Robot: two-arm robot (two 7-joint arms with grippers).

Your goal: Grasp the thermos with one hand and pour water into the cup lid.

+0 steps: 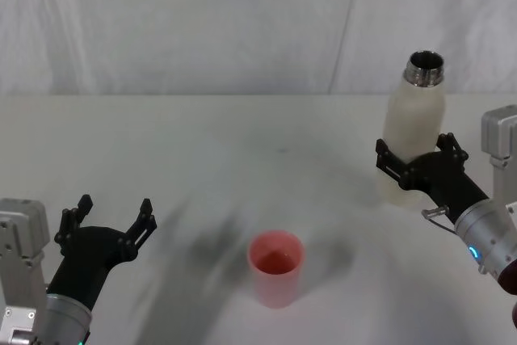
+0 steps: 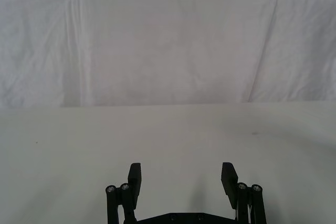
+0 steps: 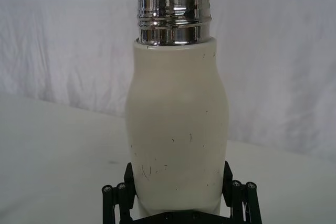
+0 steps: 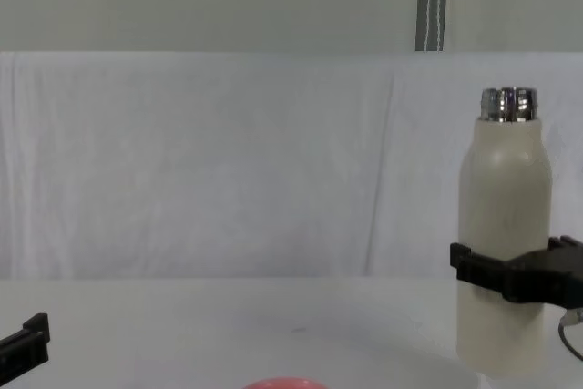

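The cream-white thermos (image 1: 416, 111) stands upright at the right of the table, its steel neck open at the top. My right gripper (image 1: 412, 149) is shut on its lower body, one black finger on each side. In the right wrist view the thermos (image 3: 178, 103) rises between the fingers of that gripper (image 3: 177, 176), and in the chest view the thermos (image 4: 504, 179) is clasped low down by the gripper (image 4: 510, 278). The pink cup lid (image 1: 275, 268) stands open side up at the front centre; its rim (image 4: 284, 383) just shows in the chest view. My left gripper (image 1: 113, 209) waits open at the front left, holding nothing (image 2: 181, 178).
A white cloth covers the table (image 1: 202, 151), and a white curtain (image 1: 202, 22) hangs behind it. A broad stretch of bare cloth lies between the cup lid and the thermos.
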